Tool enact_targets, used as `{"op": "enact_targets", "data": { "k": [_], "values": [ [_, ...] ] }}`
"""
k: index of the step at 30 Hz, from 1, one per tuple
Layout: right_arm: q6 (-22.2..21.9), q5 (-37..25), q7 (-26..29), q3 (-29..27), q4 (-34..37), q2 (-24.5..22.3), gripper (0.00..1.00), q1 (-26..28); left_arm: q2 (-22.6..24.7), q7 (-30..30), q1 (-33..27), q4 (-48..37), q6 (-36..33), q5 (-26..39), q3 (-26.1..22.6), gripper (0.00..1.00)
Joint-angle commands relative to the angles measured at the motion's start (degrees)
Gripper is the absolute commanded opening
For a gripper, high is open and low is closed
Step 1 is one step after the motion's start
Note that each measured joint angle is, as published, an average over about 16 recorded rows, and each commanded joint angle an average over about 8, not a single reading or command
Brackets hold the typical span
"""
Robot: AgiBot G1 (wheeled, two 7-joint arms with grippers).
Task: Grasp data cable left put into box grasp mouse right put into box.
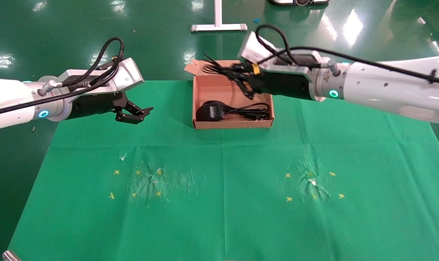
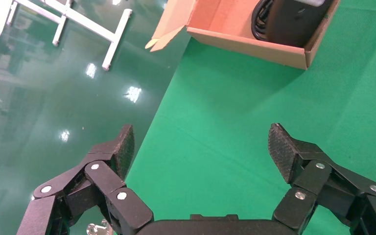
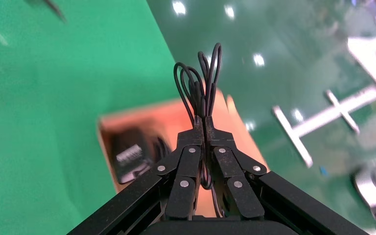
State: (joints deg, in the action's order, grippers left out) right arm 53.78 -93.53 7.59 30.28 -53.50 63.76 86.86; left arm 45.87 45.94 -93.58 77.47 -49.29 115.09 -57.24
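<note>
The brown cardboard box [image 1: 232,125] stands at the far middle of the green cloth. The black mouse [image 1: 209,110] lies inside it at its left end, its thicker cord [image 1: 254,110] coiled beside it. My right gripper [image 1: 240,77] hovers above the box's far right part, shut on the thin black data cable [image 1: 221,69], whose loops stick out past the fingertips. The right wrist view shows the gripper [image 3: 204,122] clamped on the cable loops [image 3: 200,78], with the box [image 3: 127,120] and mouse [image 3: 129,156] below. My left gripper [image 1: 143,114] is open and empty, left of the box [image 2: 254,46].
Yellow cross marks and scuffed patches lie on the near cloth at left [image 1: 136,183] and right [image 1: 313,185]. A white stand base [image 1: 218,26] sits on the shiny green floor behind the table. The box's small flaps [image 1: 192,67] stick up at its far left corner.
</note>
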Motion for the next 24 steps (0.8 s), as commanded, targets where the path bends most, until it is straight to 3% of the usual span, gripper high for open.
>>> {"op": "enact_targets", "data": {
  "k": [1, 4, 5, 6, 24],
  "values": [
    [-1.2, -1.5, -1.1, 0.7, 2.7, 1.0, 0.51, 0.2, 0.1, 0.5, 0.0, 0.1, -0.1, 0.5, 0.0, 1.0],
    [-1.8, -2.3, -1.6, 1.0, 4.1, 1.4, 0.89, 0.4, 0.0, 0.6, 0.0, 0.4, -0.1, 0.8, -0.1, 1.0],
    [-1.9, -2.5, -1.7, 1.1, 4.4, 1.5, 0.98, 0.5, -0.1, 0.6, 0.0, 0.4, -0.1, 0.8, -0.1, 1.0],
    [-2.0, -2.7, -1.8, 1.2, 4.7, 1.6, 1.0, 0.5, -0.1, 0.6, 0.1, 0.5, -0.1, 0.9, -0.1, 1.0],
    [0.0, 0.5, -1.1, 0.1, 2.3, -0.4, 1.0, -0.8, 0.6, -0.2, -0.2, -1.1, 0.0, 0.1, -0.1, 1.0]
  ]
}}
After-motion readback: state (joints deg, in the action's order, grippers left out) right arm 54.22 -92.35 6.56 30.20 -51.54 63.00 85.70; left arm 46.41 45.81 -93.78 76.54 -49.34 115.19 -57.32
